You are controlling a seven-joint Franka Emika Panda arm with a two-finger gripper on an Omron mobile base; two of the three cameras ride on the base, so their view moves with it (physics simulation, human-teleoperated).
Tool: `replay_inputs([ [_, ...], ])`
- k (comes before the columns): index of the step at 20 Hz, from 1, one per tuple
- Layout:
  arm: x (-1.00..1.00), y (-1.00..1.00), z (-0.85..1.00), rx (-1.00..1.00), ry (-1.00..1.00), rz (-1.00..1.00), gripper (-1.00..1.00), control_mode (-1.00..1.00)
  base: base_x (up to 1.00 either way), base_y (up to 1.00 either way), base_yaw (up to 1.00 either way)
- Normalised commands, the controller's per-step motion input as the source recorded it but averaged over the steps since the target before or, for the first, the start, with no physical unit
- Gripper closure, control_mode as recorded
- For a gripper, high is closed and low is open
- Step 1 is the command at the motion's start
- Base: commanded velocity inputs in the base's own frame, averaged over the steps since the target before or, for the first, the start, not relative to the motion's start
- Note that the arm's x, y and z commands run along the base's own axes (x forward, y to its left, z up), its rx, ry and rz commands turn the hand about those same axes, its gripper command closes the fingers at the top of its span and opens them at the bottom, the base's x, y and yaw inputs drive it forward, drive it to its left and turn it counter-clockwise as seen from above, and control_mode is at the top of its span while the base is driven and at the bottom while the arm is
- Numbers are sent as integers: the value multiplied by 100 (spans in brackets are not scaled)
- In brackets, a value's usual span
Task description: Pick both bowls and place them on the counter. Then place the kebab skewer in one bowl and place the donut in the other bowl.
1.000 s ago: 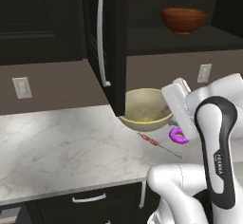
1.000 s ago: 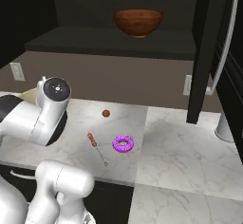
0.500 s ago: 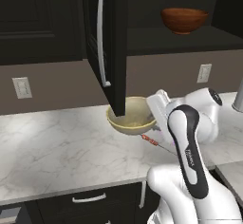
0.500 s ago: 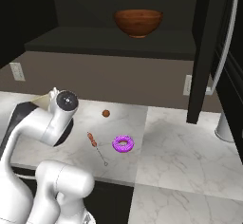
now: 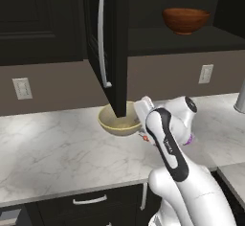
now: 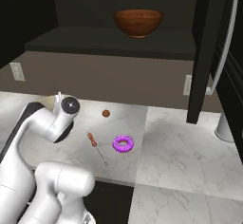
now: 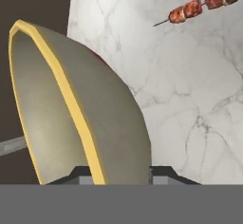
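Gripping the cream bowl (image 7: 71,114) by its rim, the pincer (image 7: 116,173) is clamped (brown bowl (image 6: 138,23) shelved above).

Dark cabinets (image 5: 38,24) with an open door (image 5: 112,43) hang above a taupe wall (image 5: 62,84) bearing white outlets (image 5: 21,88).

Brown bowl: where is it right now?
The brown bowl sits on the open cabinet shelf, high above the donut and skewer.
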Motion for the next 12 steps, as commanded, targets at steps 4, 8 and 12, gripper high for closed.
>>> replay_inputs([
  [4,51,18,-37,0,16,-2,100,-100,0,0,0],
  [8,42,9,-35,0,19,0,100,-100,0,0,0],
  [12,44,12,-27,3,7,0,100,-100,0,0,0],
])
